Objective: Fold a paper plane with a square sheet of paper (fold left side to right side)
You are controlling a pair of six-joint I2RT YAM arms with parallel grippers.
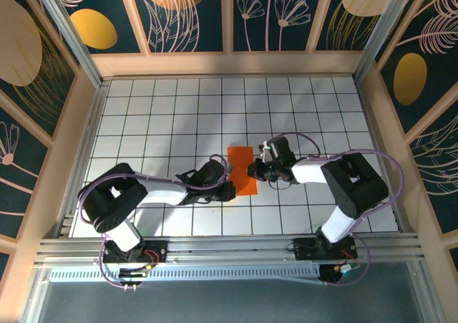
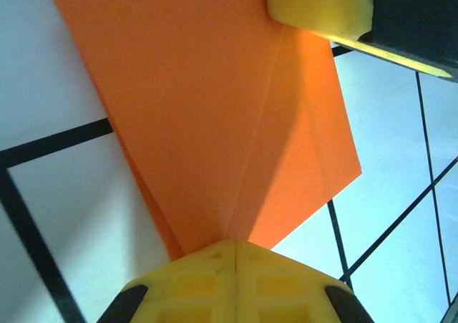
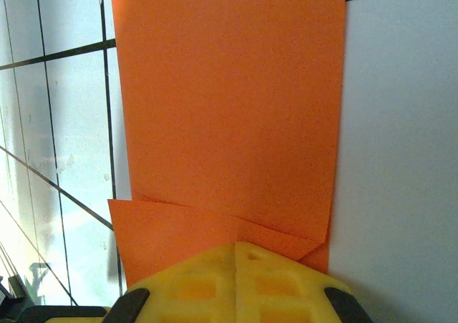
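The square sheet of paper (image 1: 242,169) is bright orange and lies folded into a narrow upright strip on the white tiled table. My left gripper (image 1: 230,190) is shut, its yellow tips resting on the strip's lower left corner. In the left wrist view a crease in the paper (image 2: 215,108) runs straight down to the seam of the left gripper (image 2: 235,243). My right gripper (image 1: 252,170) is shut at the strip's right edge. In the right wrist view the right gripper (image 3: 236,244) sits on an overlapping flap of the paper (image 3: 229,101). The right gripper's yellow finger (image 2: 318,4) shows across the sheet.
Wooden walls (image 1: 86,108) with painted panels enclose the tiled table (image 1: 179,108) on the left, back and right. An aluminium rail (image 1: 229,248) carrying both arm bases runs along the near edge. Open tiles stretch behind and to both sides of the paper.
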